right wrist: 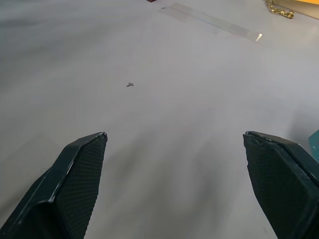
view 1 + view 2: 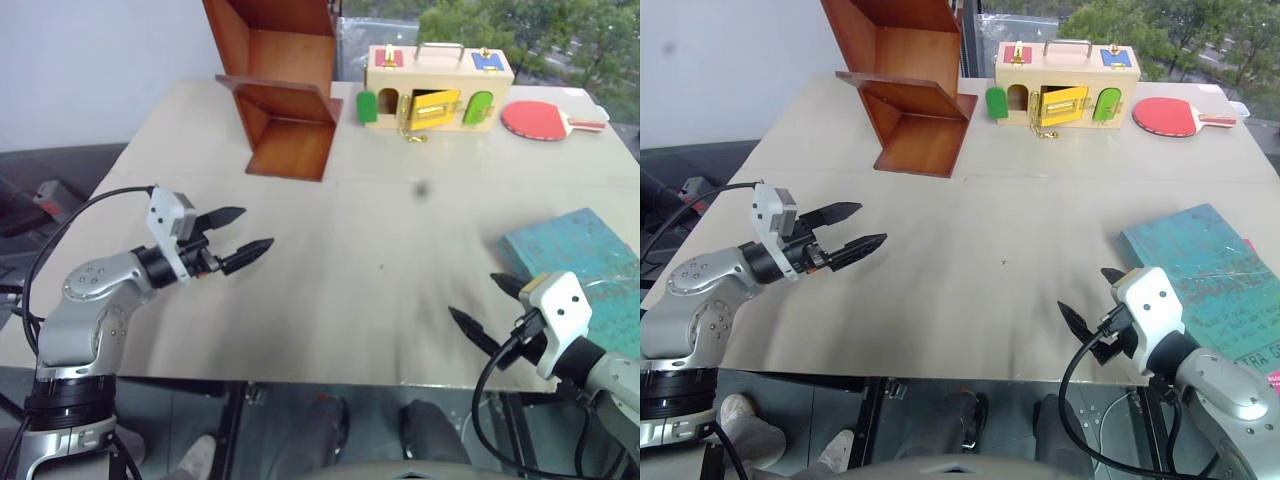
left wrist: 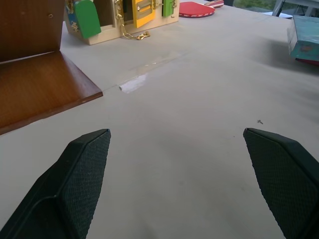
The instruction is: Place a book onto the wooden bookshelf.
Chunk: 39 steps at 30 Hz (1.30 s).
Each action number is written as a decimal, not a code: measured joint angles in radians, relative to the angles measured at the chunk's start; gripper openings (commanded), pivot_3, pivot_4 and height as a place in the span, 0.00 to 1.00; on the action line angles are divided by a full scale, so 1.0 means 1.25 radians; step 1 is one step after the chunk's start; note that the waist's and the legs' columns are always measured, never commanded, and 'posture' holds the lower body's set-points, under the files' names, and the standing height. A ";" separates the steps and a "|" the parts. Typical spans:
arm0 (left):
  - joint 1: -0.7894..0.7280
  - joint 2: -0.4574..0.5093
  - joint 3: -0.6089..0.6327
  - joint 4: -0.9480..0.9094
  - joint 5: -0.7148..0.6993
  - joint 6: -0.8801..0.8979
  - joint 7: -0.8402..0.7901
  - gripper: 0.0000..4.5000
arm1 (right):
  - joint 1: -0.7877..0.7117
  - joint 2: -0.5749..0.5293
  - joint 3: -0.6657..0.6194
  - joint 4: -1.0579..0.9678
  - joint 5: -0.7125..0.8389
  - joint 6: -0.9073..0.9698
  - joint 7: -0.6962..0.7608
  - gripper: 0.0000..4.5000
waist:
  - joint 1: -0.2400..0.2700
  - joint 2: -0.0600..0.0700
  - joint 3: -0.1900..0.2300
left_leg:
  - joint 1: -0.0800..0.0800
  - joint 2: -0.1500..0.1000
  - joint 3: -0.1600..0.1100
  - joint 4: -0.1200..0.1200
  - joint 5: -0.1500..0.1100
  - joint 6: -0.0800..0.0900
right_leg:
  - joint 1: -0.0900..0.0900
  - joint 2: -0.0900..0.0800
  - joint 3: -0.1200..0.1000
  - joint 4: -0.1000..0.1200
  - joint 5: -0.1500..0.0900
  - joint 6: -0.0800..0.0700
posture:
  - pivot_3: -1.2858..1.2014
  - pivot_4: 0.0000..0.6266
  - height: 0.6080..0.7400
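Two grippers hover over the near part of the table (image 2: 380,300). The left gripper (image 2: 243,238) sits above the near left area with both black fingers spread apart and nothing between them. The right gripper (image 2: 1092,302) sits at the near right edge, likewise spread wide and empty; its nearest neighbour is the book, just beside it on its right.

One book (image 2: 1205,270) lies flat at the near right of the table: teal-blue, glossy, with darker print on the cover. Neither gripper touches it. In the left wrist view the same book (image 3: 304,37) appears with a magenta-pink edge beneath it; what that edge belongs to cannot be told.

The middle of the table carries only a small dark speck (image 2: 422,188).

At the far side stand three items. One wooden bookshelf (image 2: 285,85), reddish-brown with angled boards, stands far left of centre, well apart from the book. One pale wooden box (image 2: 437,88) stands to its right, with a top handle, two green doors and one yellow door hanging open. One red table-tennis paddle (image 2: 545,120) lies flat just right of the box.
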 measured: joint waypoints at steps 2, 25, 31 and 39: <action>0.000 0.000 0.000 0.000 0.000 0.000 -0.002 1.00 | 0.001 -0.002 0.000 0.000 0.001 -0.001 -0.001 0.99 | 0.000 0.000 0.000 | 0.000 0.000 0.000 0.000 0.000 0.000 | 0.000 0.000 0.000 0.000 0.000 0.000 | 0.52 0.24 1.00; -0.064 -0.024 -0.110 -0.100 -0.125 0.031 -0.209 1.00 | -0.129 0.008 -0.120 0.060 0.073 0.034 -0.080 0.01 | 0.000 0.000 0.000 | -0.001 0.000 0.000 -0.001 0.000 0.000 | 0.001 0.000 -0.001 -0.003 0.000 0.000 | 0.52 0.24 1.00; -0.119 -0.031 -0.159 -0.108 -0.127 0.034 -0.242 1.00 | -0.244 -0.146 -0.375 0.263 0.104 0.212 -0.137 0.01 | 0.001 0.000 0.001 | -0.001 0.000 0.000 -0.001 0.000 0.000 | 0.001 0.000 -0.001 -0.003 0.000 0.000 | 0.52 0.24 1.00; -0.165 -0.062 -0.216 -0.100 -0.109 0.000 -0.276 1.00 | -0.397 -0.338 -0.387 0.727 -0.022 0.340 -0.193 0.01 | -0.009 0.002 0.001 | -0.002 0.000 0.002 0.000 0.002 -0.002 | 0.000 -0.001 0.000 -0.004 0.001 0.000 | 0.52 0.24 1.00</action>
